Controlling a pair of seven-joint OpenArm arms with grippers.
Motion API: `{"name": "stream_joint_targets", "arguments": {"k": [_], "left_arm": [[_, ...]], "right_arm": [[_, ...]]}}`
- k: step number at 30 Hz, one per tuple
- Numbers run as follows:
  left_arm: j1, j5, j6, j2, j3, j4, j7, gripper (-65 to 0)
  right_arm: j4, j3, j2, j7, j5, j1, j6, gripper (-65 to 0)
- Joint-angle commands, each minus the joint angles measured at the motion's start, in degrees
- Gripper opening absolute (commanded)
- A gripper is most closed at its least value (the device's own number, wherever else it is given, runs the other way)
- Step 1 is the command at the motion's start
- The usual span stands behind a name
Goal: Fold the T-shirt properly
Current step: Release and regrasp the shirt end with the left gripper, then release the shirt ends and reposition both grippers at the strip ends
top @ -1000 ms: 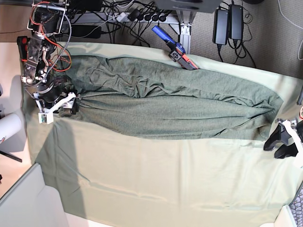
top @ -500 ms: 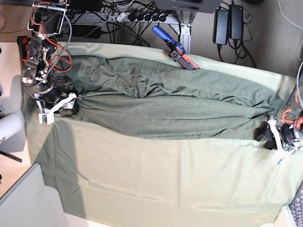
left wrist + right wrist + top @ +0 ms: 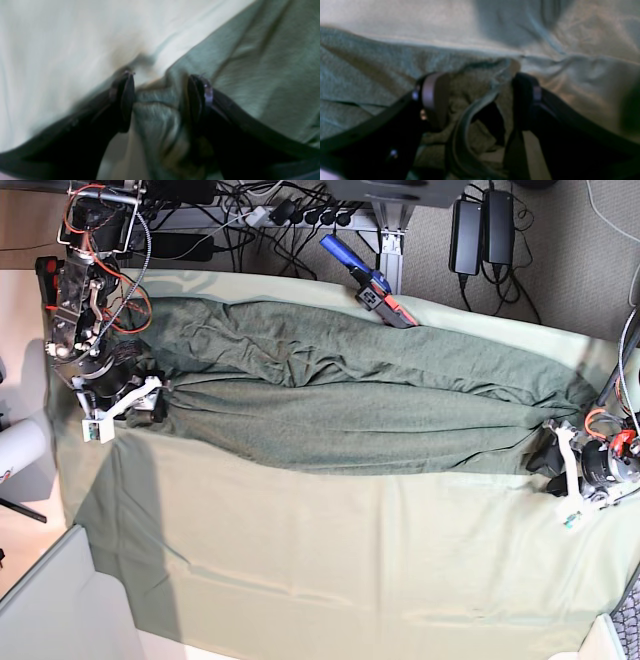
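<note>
Left tool (image 3: 553,462) now in against T-shirt (image 3: 350,395) corner, both tools wide, bunched shirt fabric between jaws.

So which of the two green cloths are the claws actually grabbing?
The darker olive T-shirt, wrinkled and lying lengthwise. Each claw, left and right, straddles a bunched end of it. The paler mint table cloth lies flat underneath.

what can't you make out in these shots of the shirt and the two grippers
- Left wrist view: blurred, so whether the left gripper pinches the T-shirt fold between its tips is unclear.
- Right wrist view: blurred; cloth bunches at the right gripper, layers unreadable.
- Base view: the right arm covers that shirt end; the left arm is cut off by the edge.
- Sleeves and collar: lost in folds.
</note>
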Motion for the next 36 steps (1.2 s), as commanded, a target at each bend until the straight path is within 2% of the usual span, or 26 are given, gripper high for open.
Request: {"name": "stream_joint_targets", "arguments": {"k": [1,7,14,16,17,18,21,22,23,27,32,36], "left_arm": [[-0.8,-0.6,-0.5,-1.3,0.7,1.9,-0.8,-28.1],[-0.5,1.9,-0.5,-1.9,4.8,2.8,-0.8,-28.1],[-0.5,4.6,-0.5,-2.0,5.0,2.6,-0.9,-28.1],[-0.5,4.9,-0.5,-2.0,5.0,2.6,-0.9,-33.0],[-0.5,4.9,-0.5,-2.0,5.0,2.6,-0.9,-38.3],[-0.5,4.9,-0.5,-2.0,5.0,2.6,-0.9,-44.9],[-0.6,4.9,-0.5,-2.0,4.9,2.6,-1.3,-60.6],[-0.6,4.9,-0.5,-2.1,4.9,2.6,-1.7,-64.2],[-0.6,4.9,-0.5,-2.4,4.9,2.6,-2.6,-65.0],[-1.9,4.9,-0.5,-4.2,4.9,2.6,-6.6,-65.0],[-5.5,4.7,-0.5,-5.6,4.9,2.6,-6.6,-65.0],[-5.1,1.8,-0.5,-8.2,4.9,4.7,-5.8,-65.0]], "right_arm": [[0.7,0.4,1.2,0.7,0.3,1.0,0.8,-25.5],[0.7,0.4,1.3,0.7,0.3,1.0,0.8,-25.5],[0.7,0.4,1.3,0.7,1.0,1.0,0.8,-25.6],[0.7,0.4,1.3,0.7,1.0,1.0,0.8,-26.1],[0.7,0.4,1.3,0.7,1.0,1.0,0.8,-30.8],[0.7,0.4,1.3,0.7,1.0,1.0,0.8,-38.4],[0.7,0.4,1.3,0.7,1.0,1.0,0.8,-64.2],[0.7,0.4,1.3,0.7,1.0,1.0,0.8,-65.0],[0.7,0.4,1.3,0.7,1.0,1.0,0.8,-65.0],[0.7,0.4,1.3,1.2,0.9,1.6,0.8,-65.0],[0.8,0.4,2.4,1.6,0.8,3.6,0.8,-65.0],[2.3,0.4,4.6,1.6,2.0,3.3,0.8,-65.0]]}}
